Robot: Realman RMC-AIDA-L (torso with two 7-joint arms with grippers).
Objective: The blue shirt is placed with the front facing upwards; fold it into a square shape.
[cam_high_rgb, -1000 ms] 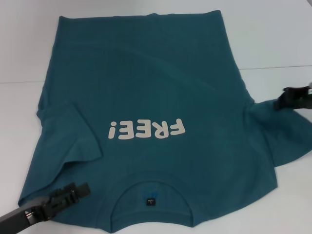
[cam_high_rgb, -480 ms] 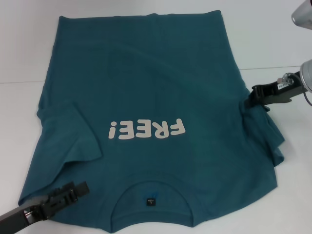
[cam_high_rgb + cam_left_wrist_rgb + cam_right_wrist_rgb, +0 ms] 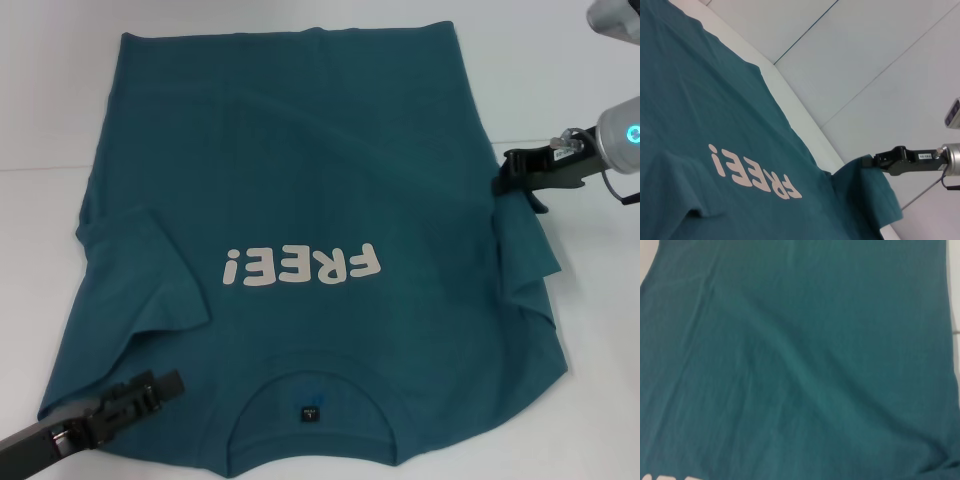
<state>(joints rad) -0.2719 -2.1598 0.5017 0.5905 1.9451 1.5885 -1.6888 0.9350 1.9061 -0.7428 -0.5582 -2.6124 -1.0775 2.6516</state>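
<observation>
Two grippers are at opposite corners of the blue shirt point(image 3: 300, 250), which lies face up on the white table point(image 3: 580, 90), collar point(image 3: 310, 400) toward the robot, "FREE!" lettering point(image 3: 300, 266) across the chest, hem at the far side.

Right gripper point(image 3: 508, 182): pinched shut on the edge of the right sleeve point(image 3: 525, 255), holding it raised so the cloth hangs down from the fingers to the table. The left wrist view confirms this: sleeve cloth caught at the tip of the black fingers, draped below.

Left gripper point(image 3: 160, 388): low at the near left shoulder, fingers open; it is not pinching any cloth. Left sleeve point(image 3: 150, 280) already lies folded in over the body.

Key relation: the shirt's long axis runs from collar to hem, away from the robot; the body lies to the left of the right gripper. Judgement: the right arm is nearer, and the sleeve needs carrying inward, across that axis, to lay flat on the chest.
</observation>
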